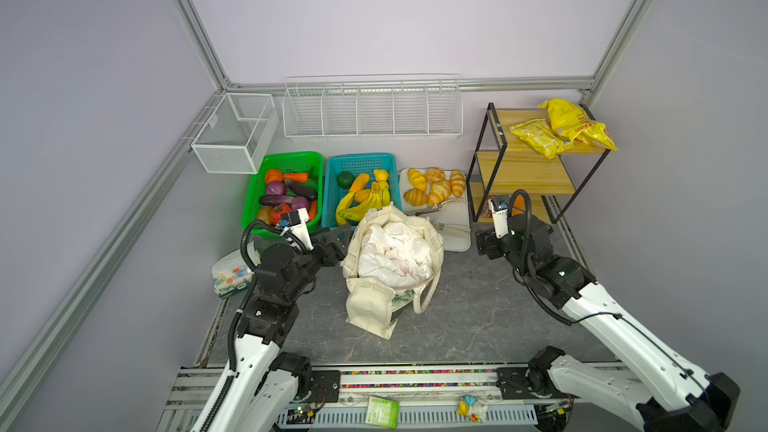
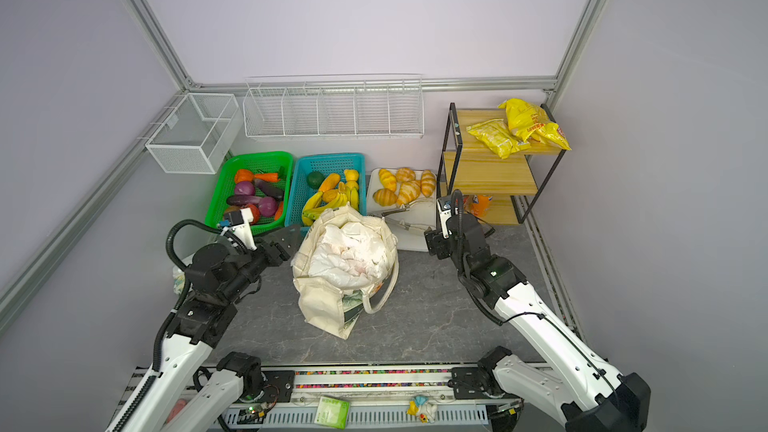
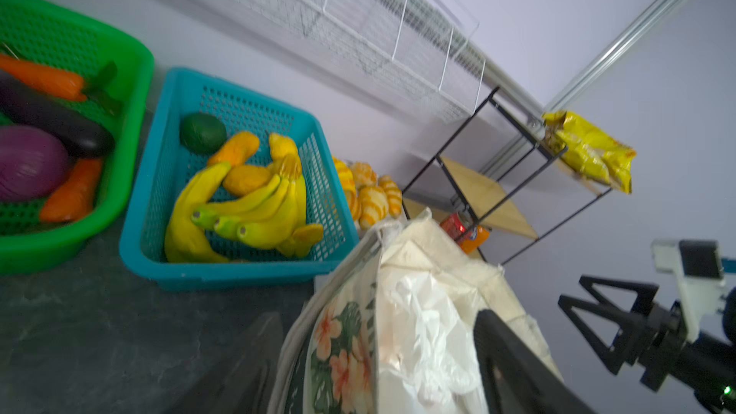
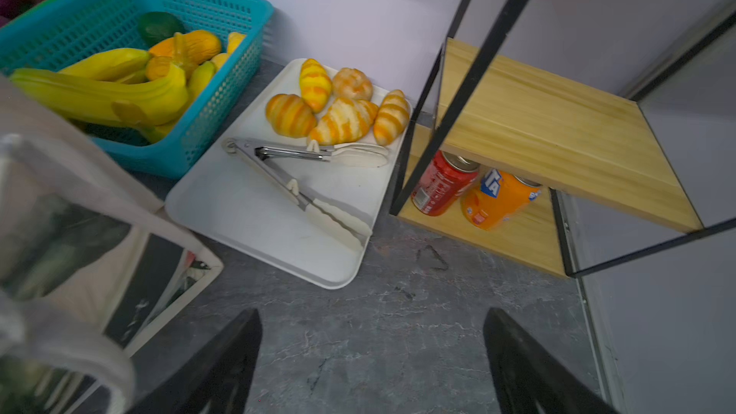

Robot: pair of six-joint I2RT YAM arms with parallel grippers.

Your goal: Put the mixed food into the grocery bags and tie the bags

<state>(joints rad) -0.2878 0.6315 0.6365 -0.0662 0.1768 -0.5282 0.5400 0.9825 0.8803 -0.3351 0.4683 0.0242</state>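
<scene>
Canvas tote (image 1: 370,313) is sitting on the bench (image 1: 478,317), holding the white plastic bag (image 1: 395,259). Left claw (image 1: 341,243) and right claw (image 4: 372,314) are hanging wide apart, empty.

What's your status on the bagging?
Both open: left gripper beside canvas tote, right gripper off it. Plastic bag bunched inside tote. Nothing blocking.
</scene>
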